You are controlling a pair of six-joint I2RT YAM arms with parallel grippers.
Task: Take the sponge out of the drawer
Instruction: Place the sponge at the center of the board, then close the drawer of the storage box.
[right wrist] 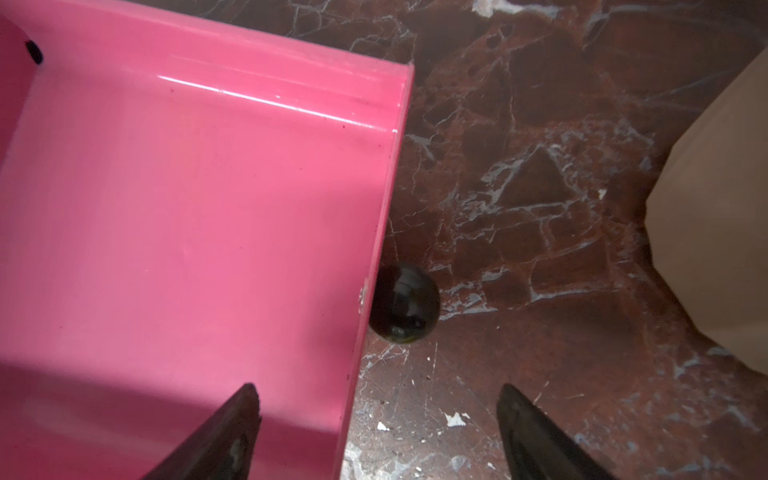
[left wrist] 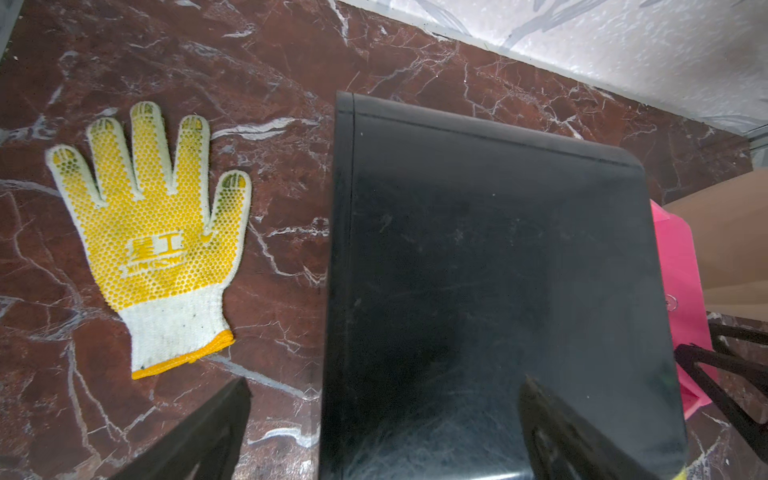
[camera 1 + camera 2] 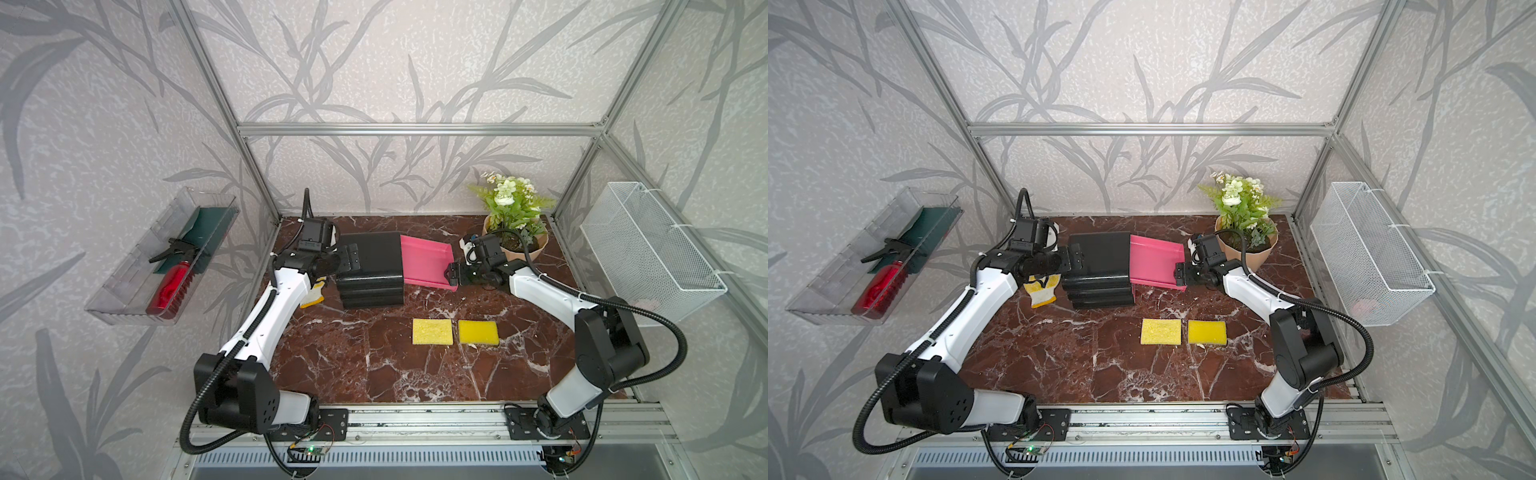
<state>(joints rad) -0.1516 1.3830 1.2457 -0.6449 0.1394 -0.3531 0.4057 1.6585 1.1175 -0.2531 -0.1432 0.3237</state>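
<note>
Right hand spread at drawer front; knob wrist-view only.

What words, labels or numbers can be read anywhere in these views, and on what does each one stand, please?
"星工": printed on the palm of the glove, in the left wrist view.
Line of small Latin letters just under it: too blurred to read with certainty.
Pink drawer and black cabinet: no text visible.
</note>
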